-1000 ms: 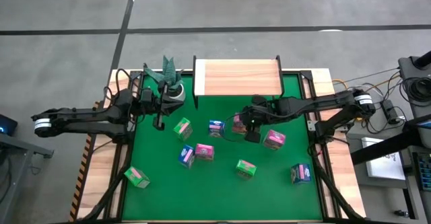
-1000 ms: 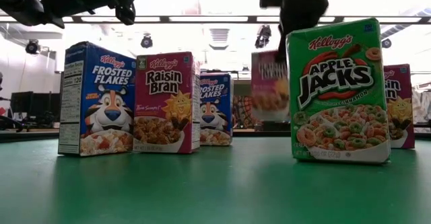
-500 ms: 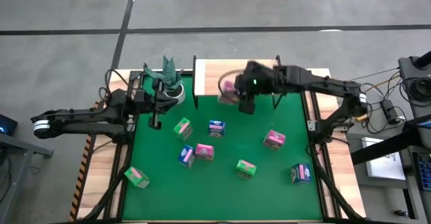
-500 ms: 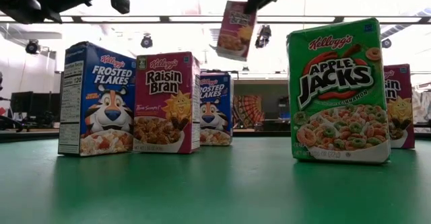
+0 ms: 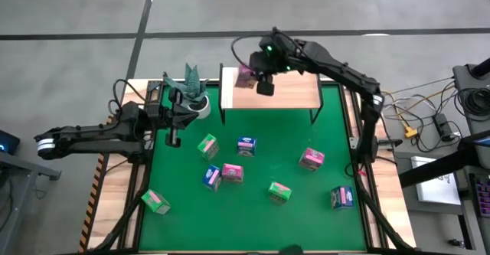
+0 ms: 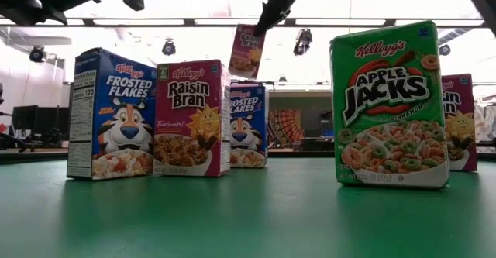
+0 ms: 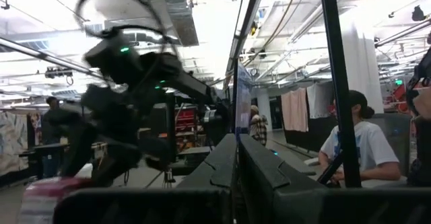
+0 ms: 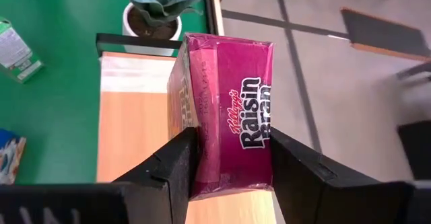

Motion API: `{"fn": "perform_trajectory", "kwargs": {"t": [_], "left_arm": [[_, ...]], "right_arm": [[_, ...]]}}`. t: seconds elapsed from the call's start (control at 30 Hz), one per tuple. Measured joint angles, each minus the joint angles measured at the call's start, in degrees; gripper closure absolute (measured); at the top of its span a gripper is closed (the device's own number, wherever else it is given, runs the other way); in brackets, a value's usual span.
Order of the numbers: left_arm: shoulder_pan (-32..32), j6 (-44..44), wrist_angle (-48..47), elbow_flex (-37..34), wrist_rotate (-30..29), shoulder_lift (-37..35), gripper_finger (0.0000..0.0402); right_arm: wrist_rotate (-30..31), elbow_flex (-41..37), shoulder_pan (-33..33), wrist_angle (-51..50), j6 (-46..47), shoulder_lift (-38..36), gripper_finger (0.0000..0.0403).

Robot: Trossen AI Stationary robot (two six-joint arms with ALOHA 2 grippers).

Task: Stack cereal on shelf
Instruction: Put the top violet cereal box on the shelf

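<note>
Over the left end of the shelf (image 5: pixel 276 88), upper centre of the high view, the right gripper (image 5: pixel 255 80) is hanging with its fingers clamping a pink Raisin Bran box (image 5: pixel 245 76) by its two sides. Right wrist view: the carton is sitting between the pads, printed front showing, with the pale board and its black end post beneath it. Low view: that box (image 6: pixel 248 50) is hanging tilted in the air near the top centre, above the cartons on the mat.

Left gripper (image 5: pixel 173 135) is parked at the left edge of the green mat (image 5: pixel 253 213), fingers fully closed, holding nothing. It is sitting just below a potted plant (image 5: pixel 193 94) that stands beside the shelf's left post.

Shelf board is carrying no boxes. Seven cartons are lying scattered on the mat below it in the high view:
- green box (image 5: pixel 207 145) and blue box (image 5: pixel 246 144), upper centre-left
- blue box (image 5: pixel 212 178) touching a pink box (image 5: pixel 233 173), centre
- pink box (image 5: pixel 311 158), right of centre
- green box (image 5: pixel 279 192), lower centre
- blue box (image 5: pixel 341 197), lower right

One more green box (image 5: pixel 156 201) is lying at the lower left, on the mat's edge. None of them is sitting under the raised carton.

Left wrist view: a seated person (image 7: pixel 359 150) is showing in the room beyond the table.
</note>
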Motion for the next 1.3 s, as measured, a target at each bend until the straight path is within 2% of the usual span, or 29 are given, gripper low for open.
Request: {"fn": "perform_trajectory", "kwargs": {"t": [0.1,0.23,0.73,1.07,1.3], "left_arm": [[0.00,0.00,-0.07,0.00,0.00,0.00,0.0402],[0.00,-0.02,-0.11,0.00,0.00,0.04,0.0402],[0.00,-0.02,-0.09,0.00,0.00,0.11,0.0402],[0.00,-0.02,-0.09,0.00,0.00,0.11,0.0402],[0.00,-0.02,-0.09,0.00,0.00,0.11,0.0402]], "right_arm": [[-2.67,2.93,-1.81,-1.57,-1.36,2.42,0.0245],[-2.92,5.08,-3.19,-2.98,-2.27,5.07,0.0245],[-1.92,5.53,-3.90,-2.85,-4.06,7.82,0.0245],[-1.90,5.35,-3.90,-2.41,-3.08,7.83,0.0190],[-1.87,6.23,-3.87,-2.57,-1.86,7.78,0.0173]]}}
